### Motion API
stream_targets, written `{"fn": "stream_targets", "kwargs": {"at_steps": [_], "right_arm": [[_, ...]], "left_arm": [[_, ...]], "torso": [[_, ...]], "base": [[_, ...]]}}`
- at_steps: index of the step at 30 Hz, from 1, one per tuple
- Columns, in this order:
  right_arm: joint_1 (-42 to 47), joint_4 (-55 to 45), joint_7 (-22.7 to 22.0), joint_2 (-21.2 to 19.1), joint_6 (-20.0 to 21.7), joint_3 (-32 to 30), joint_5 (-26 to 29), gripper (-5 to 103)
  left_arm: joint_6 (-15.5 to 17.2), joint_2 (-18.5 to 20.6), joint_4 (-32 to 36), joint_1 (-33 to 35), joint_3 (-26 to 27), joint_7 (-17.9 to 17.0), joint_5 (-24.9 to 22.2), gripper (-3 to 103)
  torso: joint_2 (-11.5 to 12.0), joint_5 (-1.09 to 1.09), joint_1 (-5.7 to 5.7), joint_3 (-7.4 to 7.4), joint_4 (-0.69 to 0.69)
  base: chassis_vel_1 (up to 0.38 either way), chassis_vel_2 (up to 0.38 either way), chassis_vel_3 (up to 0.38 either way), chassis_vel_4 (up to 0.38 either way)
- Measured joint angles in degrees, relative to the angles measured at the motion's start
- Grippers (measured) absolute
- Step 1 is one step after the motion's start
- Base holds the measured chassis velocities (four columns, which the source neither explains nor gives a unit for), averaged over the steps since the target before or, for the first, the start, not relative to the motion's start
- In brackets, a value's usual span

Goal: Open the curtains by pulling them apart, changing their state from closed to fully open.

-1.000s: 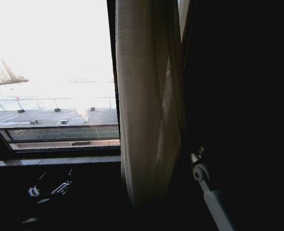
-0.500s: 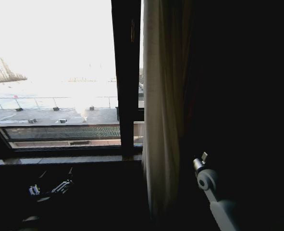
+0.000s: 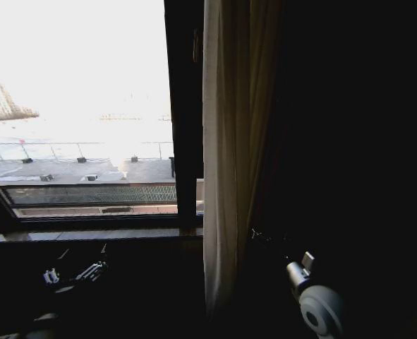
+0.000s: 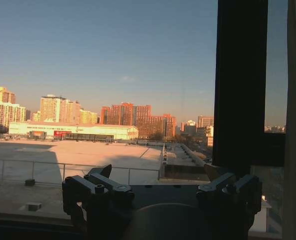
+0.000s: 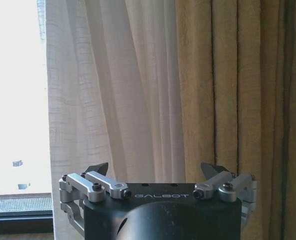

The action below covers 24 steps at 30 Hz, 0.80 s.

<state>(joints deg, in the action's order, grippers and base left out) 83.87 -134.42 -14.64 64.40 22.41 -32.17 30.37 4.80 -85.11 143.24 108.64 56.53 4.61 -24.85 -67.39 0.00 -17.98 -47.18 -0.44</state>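
Sheer curtains [image 3: 226, 162] beside window frame [image 3: 183, 113]

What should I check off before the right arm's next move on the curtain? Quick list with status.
1. Right gripper open, nothing between its fingers: ok.
2. Right gripper faces the sheer curtain, apart from the fabric: ok.
3. Sheer curtain gathered at the right of the dark window frame bar, glass to its left uncovered: ok.
4. Heavier yellow drape hangs beside the sheer panel on the gripper's line; risk of catching it instead: not ok.
5. Left gripper open, low at the window, apart from the fabric: ok.
6. A second sheer panel on the left side pulled back: cannot tell.
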Motion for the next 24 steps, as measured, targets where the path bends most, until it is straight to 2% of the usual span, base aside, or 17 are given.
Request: {"fn": "stream_targets", "kwargs": {"at_steps": [8, 17, 24], "right_arm": [[0.7, -0.2, 1.7, -0.1, -0.2, 0.4, -4.2, 100], [0.4, 0.4, 1.6, -0.2, -0.6, 0.4, -4.7, 100], [0.6, 0.4, 1.5, -0.3, -0.7, 0.4, -5.0, 100]], "left_arm": [[0.0, -0.2, 0.0, -0.3, -0.3, 0.0, 0.0, 100], [-0.2, -0.8, 0.0, 0.2, 0.0, 0.1, 0.1, 100], [-0.6, -1.5, 0.0, 0.5, -0.1, 0.2, 0.3, 100]], "torso": [[0.0, 0.01, 0.0, 0.0, 0.01], [0.0, 0.01, 0.0, 0.0, 0.01], [0.0, 0.02, 0.0, 0.0, 0.0]], "base": [[0.0, 0.0, 0.0, 0.0], [0.006, 0.005, -0.007, -0.006], [0.122, 0.112, -0.098, -0.125]]}}
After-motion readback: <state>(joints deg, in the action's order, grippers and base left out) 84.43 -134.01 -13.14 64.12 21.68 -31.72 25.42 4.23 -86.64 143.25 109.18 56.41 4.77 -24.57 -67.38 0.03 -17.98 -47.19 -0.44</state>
